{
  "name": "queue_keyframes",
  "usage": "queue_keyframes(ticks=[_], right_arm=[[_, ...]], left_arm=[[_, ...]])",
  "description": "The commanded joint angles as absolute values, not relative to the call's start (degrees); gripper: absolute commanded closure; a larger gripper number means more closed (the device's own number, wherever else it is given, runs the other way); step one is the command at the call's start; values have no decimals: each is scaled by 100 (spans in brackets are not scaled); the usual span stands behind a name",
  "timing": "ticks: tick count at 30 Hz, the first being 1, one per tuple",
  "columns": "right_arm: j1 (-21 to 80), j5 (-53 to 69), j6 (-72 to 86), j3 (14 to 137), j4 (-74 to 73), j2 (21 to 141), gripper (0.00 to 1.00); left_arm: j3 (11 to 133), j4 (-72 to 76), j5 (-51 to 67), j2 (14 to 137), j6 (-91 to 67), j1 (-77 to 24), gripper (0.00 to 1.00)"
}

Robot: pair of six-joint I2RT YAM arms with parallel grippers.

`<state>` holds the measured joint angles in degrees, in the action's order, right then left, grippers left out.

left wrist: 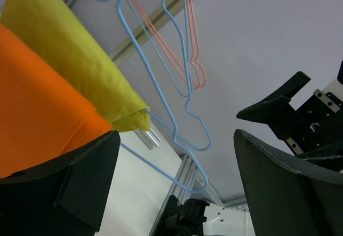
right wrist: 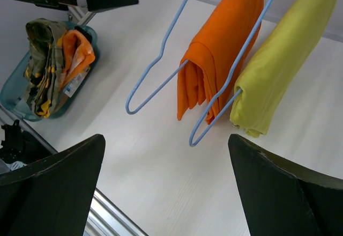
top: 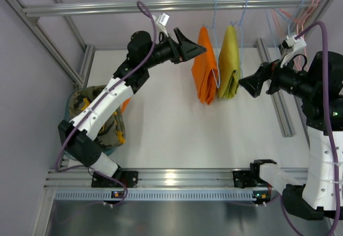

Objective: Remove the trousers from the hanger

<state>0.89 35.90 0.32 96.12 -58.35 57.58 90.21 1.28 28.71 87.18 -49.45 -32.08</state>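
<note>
on the rail (top: 161,4) at the back of the table, the orange trousers (top: 204,64) hang folded over the light-blue hanger (top: 214,16), just beside yellow-green trousers (top: 229,59) on a second blue hanger. the left gripper (top: 197,47) hovers just left of the orange cloth, its jaws spread wide and holding nothing. the right gripper (top: 244,83), equally wide and empty, sits near the yellow-green pair's right side. pink hangers (top: 308,5) crowd the rail's right end; a camouflage garment (top: 96,112) lies in a basket at left.
</note>
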Motion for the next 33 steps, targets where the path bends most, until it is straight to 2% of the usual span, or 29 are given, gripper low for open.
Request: queue_keyframes(ticks=[1,6,12,19,22,24,26,27,28,33], right_arm=[[61,3595,184,9869,-5555,5739,1],[-184,3673,290,9993,-5476,5774,1],[-246,3770,387,10028,-5423,5766,1],[-264,3806,404,9976,-5397,5669,1],[-264,3806,404,9888,-5361,5634,1],[-264,3806,396,9870,-5361,5634,1],[-264,3814,387,9870,-5344,5651,1],[-272,3832,387,9879,-5344,5651,1],[-272,3849,395,9879,-5335,5660,1],[-264,3893,404,9905,-5335,5660,1]], left_arm=[[9553,747,2760,9130,-5326,-3594,10],[9799,878,2619,9579,-5590,-3797,23],[10090,879,2365,10124,-5546,-4113,27],[10405,1011,2320,10432,-5651,-4140,38],[10468,1116,2417,10433,-5520,-4148,52],[10485,1169,2478,10398,-5476,-4148,69],[10485,1239,2513,10363,-5502,-4148,82],[10485,1370,2583,10336,-5511,-4148,94],[10503,1406,2593,10319,-5528,-4140,99],[10871,1494,2663,10231,-5389,-4122,100]])
